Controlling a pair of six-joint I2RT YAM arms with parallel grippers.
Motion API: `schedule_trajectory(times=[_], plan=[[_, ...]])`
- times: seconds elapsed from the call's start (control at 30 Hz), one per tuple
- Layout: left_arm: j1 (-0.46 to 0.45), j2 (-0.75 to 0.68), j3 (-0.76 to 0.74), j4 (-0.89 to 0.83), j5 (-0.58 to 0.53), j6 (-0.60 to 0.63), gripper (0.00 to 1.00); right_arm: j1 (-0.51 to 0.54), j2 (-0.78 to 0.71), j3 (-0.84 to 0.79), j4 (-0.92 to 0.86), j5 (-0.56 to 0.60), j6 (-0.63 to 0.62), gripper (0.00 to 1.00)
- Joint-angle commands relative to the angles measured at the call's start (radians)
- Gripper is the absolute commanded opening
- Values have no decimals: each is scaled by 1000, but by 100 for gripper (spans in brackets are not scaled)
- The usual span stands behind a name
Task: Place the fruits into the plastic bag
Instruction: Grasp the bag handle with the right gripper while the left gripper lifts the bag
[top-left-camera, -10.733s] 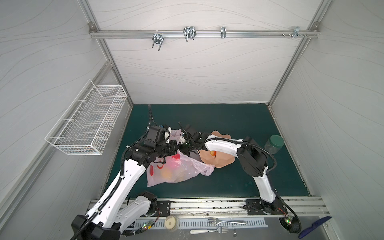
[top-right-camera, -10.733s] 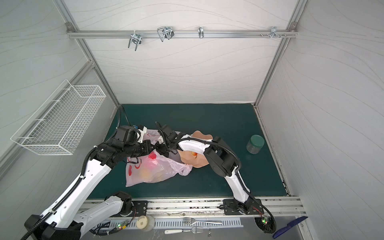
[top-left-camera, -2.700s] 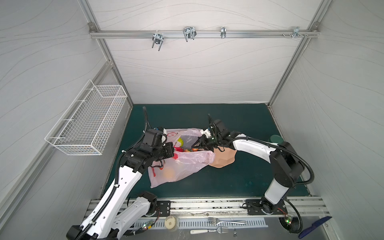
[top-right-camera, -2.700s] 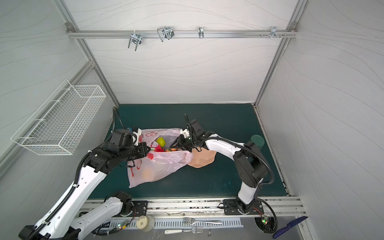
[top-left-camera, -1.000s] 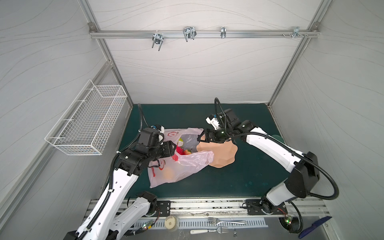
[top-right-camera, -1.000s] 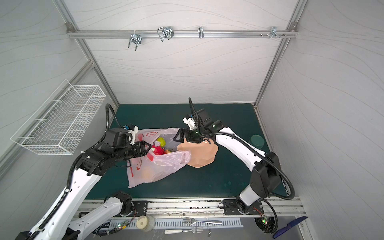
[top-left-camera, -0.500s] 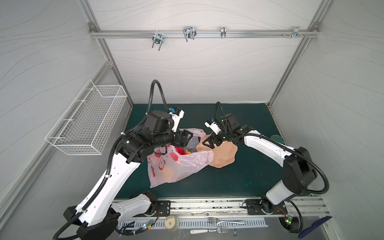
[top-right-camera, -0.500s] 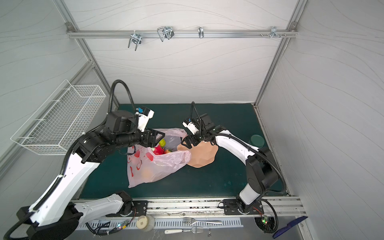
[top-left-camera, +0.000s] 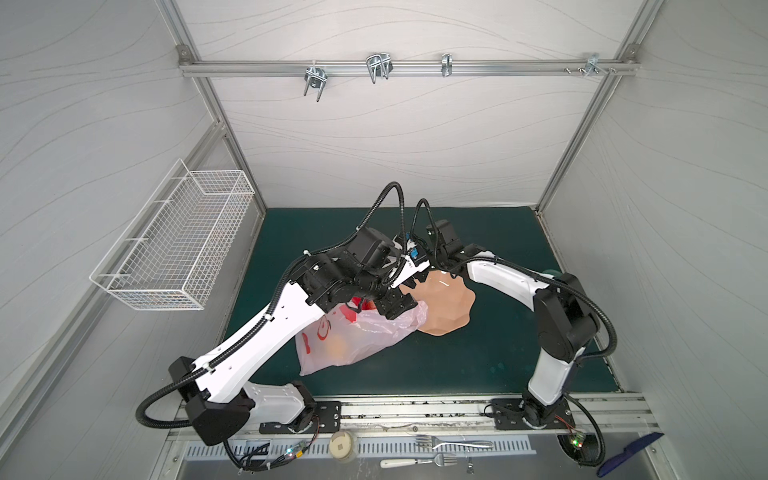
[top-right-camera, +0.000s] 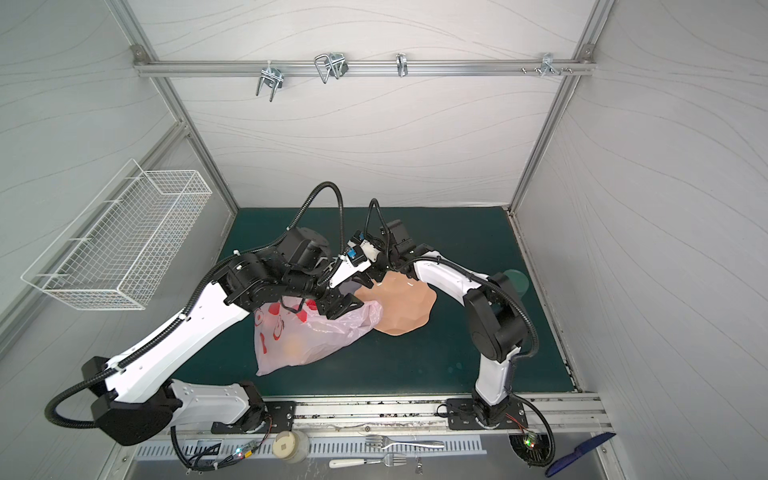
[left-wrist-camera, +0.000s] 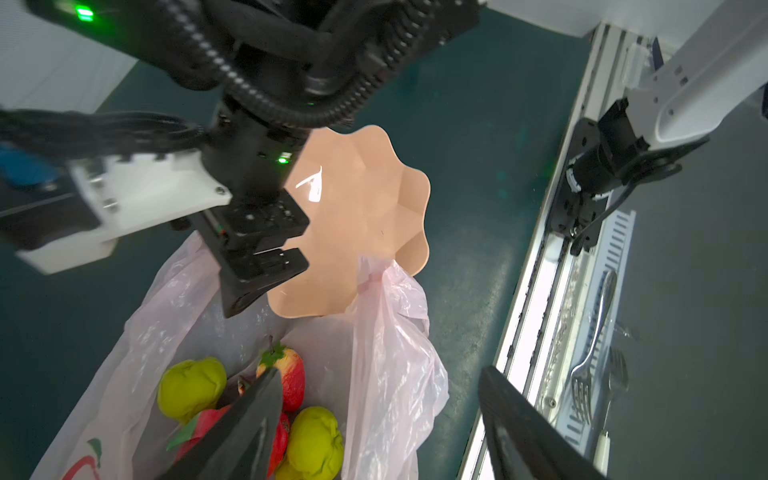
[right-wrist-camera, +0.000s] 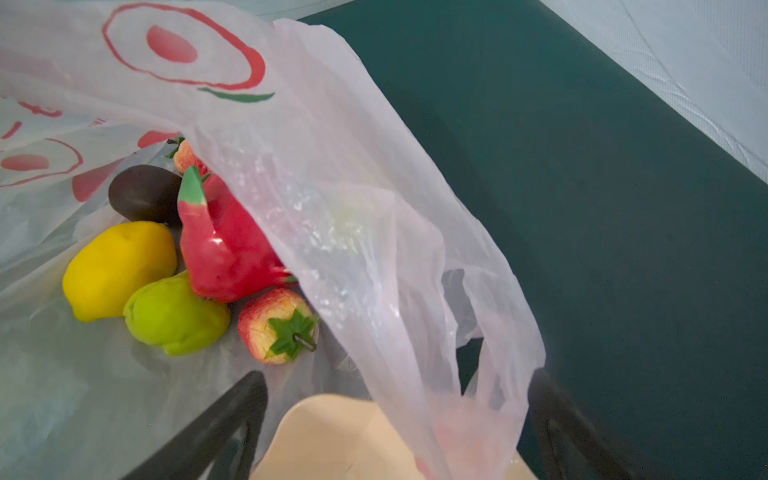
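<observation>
The plastic bag (top-left-camera: 357, 336) (top-right-camera: 316, 332) lies on the green mat, its mouth toward the peach bowl (top-left-camera: 446, 303) (top-right-camera: 403, 307). Inside the bag lie the fruits: a lemon (right-wrist-camera: 118, 266), a green fruit (right-wrist-camera: 174, 316), a dragon fruit (right-wrist-camera: 220, 249), a strawberry (right-wrist-camera: 278, 328) and a dark purple fruit (right-wrist-camera: 143, 193). My left gripper (top-left-camera: 395, 305) (left-wrist-camera: 378, 374) hangs open over the bag's mouth, gripping nothing. My right gripper (top-left-camera: 415, 282) (right-wrist-camera: 397, 376) is open at the bowl's rim (right-wrist-camera: 332, 440), with loose bag film lying between its fingers. The bowl holds no fruit.
A jar with a green lid (top-left-camera: 555, 274) stands behind the right arm, near the mat's right edge. A white wire basket (top-left-camera: 178, 245) hangs on the left wall. Forks (top-left-camera: 453, 442) lie on the metal ledge in front of the mat.
My left arm has swung to the right and toward the front, to above the front edge of the bag's mouth beside the bowl. The right gripper has stayed near the bowl's rim.
</observation>
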Motion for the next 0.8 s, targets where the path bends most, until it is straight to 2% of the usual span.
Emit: schedule_trajectory(times=[0.0,0.37,0.6,0.67,0.7,0.77], plan=[[-6,52,14,-22,51,134,77,9,40,45,10,-23,-71,99],[-11,150,-30,-55,64,251,76,11,120,99,-29,-6,-101,95],[-19,200,-72,1,14,277,72,11,150,125,-47,2,-97,83],[-20,213,-73,-3,30,280,64,12,150,128,-48,-10,-89,74],[-21,215,-72,-4,40,280,56,12,151,128,-51,-17,-87,68],[-21,210,-73,-7,63,279,31,12,153,131,-63,-31,-91,59]])
